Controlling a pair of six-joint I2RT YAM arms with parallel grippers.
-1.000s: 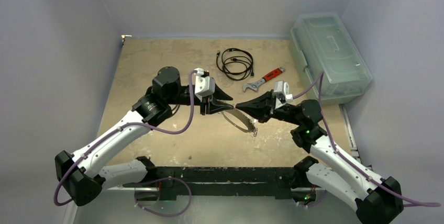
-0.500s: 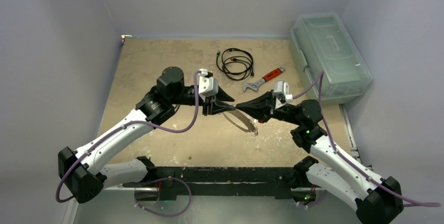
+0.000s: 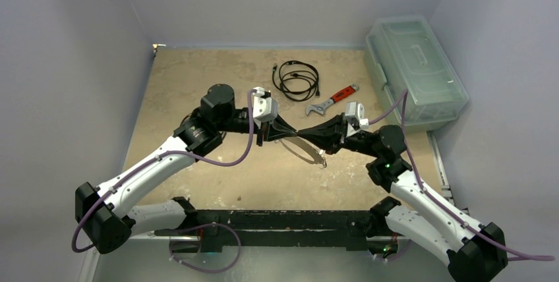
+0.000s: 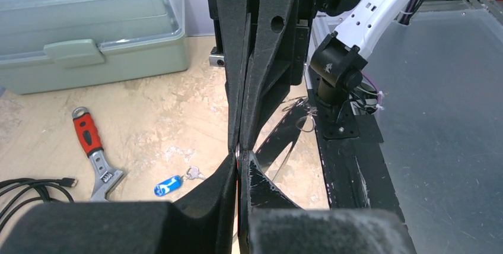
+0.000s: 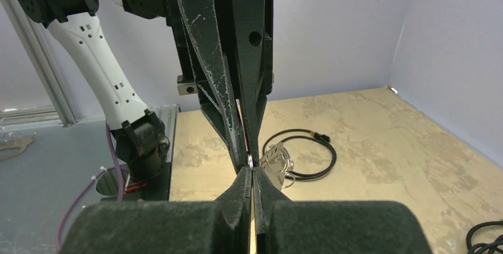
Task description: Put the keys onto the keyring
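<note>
**Tip to tip over the keyring**

Far left first: the left gripper [image 4: 238,158] is out over the middle of the table [image 3: 198,78]. Its jaws are closed to a hairline, and a glint of metal sits right at the tips, so it looks to have the rim nipped there.

Just beyond it, on the far side, a blue-headed key [image 4: 168,184] lies flat on the table, nowhere near threaded yet. No plain silver key can be picked out for certain.

Centre now: the keyring [image 3: 304,152] slants away from the meeting point toward the near right, with a small lump at its low end too fine to identify.

The right gripper [image 5: 252,172] is nose to nose with the left, its jaws equally narrow. Whether it also has the rim, I cannot tell.

The ring should be light, stiff and slick, best pinched flat across the rim, as the smooth edge gives little bite. The key is tiny, and I judge its plastic head the kinder place to grip.

Further right are a red-handled wrench [image 3: 333,99] and a lidded box [image 3: 415,64].
</note>
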